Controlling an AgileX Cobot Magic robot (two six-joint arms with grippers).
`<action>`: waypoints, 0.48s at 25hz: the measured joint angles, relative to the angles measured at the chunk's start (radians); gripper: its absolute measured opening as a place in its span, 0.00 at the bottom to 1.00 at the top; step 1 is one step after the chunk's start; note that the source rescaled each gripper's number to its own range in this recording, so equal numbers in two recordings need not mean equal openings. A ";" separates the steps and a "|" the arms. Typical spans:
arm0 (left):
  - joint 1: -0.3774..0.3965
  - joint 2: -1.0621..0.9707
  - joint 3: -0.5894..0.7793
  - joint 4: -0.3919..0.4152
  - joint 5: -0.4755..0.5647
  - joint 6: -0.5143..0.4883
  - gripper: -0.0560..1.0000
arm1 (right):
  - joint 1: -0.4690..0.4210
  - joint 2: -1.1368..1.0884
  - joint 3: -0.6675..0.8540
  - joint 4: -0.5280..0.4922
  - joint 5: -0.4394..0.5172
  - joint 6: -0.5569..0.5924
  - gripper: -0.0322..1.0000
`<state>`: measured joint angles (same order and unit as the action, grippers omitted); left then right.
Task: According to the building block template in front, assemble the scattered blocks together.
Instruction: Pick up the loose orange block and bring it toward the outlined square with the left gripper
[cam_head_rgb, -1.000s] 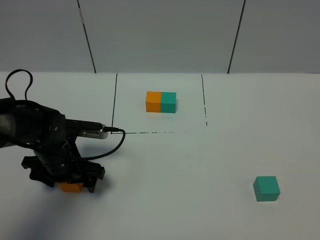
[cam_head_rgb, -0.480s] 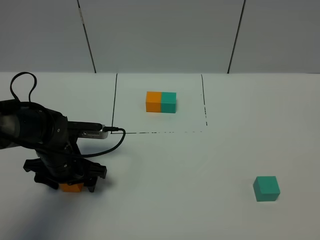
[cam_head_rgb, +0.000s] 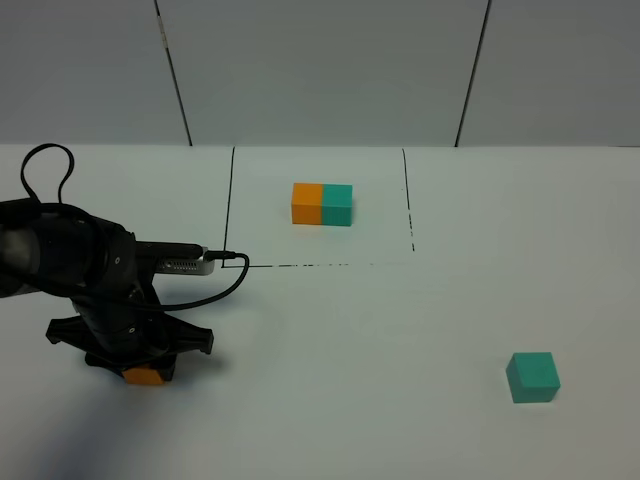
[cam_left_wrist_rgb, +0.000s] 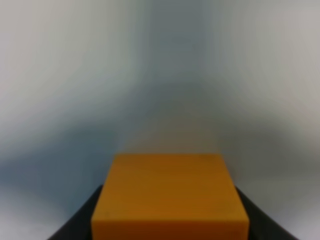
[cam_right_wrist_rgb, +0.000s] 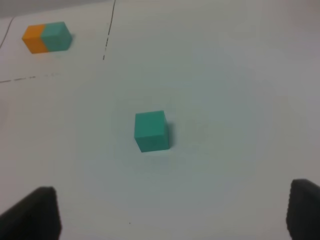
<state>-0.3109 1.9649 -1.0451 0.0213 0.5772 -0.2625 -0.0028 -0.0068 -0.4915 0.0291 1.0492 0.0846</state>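
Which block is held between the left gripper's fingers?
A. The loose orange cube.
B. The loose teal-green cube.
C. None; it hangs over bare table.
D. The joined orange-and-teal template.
A: the left wrist view shows the orange cube wedged between dark fingers, and from above the left gripper is shut on it, while the teal-green cube lies alone far to the right.

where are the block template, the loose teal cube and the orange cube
block template (cam_head_rgb: 322, 204): exterior high view, seam between its two halves
loose teal cube (cam_right_wrist_rgb: 151, 131): right wrist view, middle of the cube
orange cube (cam_left_wrist_rgb: 170, 195): left wrist view, middle of its large face
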 joint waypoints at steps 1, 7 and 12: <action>0.000 0.000 0.000 0.000 0.001 0.000 0.05 | 0.000 0.000 0.000 0.000 0.000 0.000 0.81; 0.000 0.001 -0.006 0.000 0.014 0.010 0.05 | 0.000 0.000 0.000 0.000 0.000 0.000 0.81; 0.000 -0.004 -0.029 0.000 0.136 0.175 0.05 | 0.000 0.000 0.000 0.000 0.000 0.000 0.81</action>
<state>-0.3109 1.9613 -1.0746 0.0216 0.7133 -0.0879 -0.0028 -0.0068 -0.4915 0.0291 1.0492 0.0846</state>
